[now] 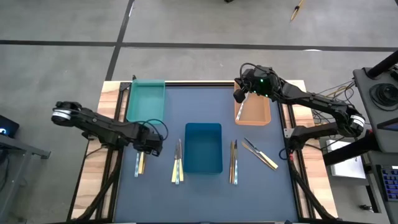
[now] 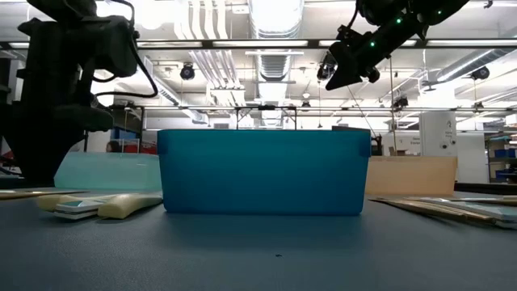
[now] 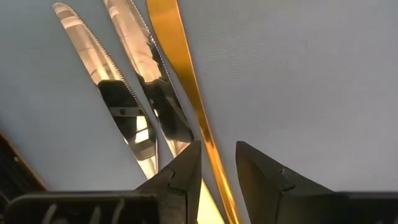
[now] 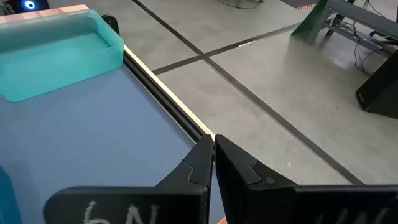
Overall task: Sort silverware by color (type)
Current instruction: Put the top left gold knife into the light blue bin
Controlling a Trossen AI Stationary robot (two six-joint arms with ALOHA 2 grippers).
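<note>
Three rectangular trays sit on the dark blue table mat [image 1: 199, 193] in the high view: a teal tray [image 1: 146, 99] at upper left, a deep blue tray [image 1: 203, 147] at center, and an orange tray [image 1: 253, 111] at upper right. Four clusters of silverware lie across the lower middle of that frame. At far left, under the left gripper [image 1: 148, 144], is a small group [image 1: 139, 163] whose pieces cannot be counted from above; the left wrist view shows three there, two silver knife blades [image 3: 93, 50] side by side and one gold handle [image 3: 177, 62] just beside them. A second group [image 1: 178, 162] lies just left of the blue tray, a third group [image 1: 234, 162] just right of it, and a fourth group [image 1: 260, 154] lies angled farther right, near the orange tray; their exact counts are too small to tell. Two arms are in view. The left gripper hangs low over the far-left group, its fingers [image 3: 180, 177] parted by a narrow gap with the gold handle running between them; whether they touch it cannot be told. The right gripper [image 1: 239, 94] is raised at the upper right of the high view, beside the orange tray's left edge, its fingers [image 4: 196, 165] pressed together and holding nothing. In the low view the blue tray fills the center, with cream handles [image 2: 113, 206] lying at lower left.
</note>
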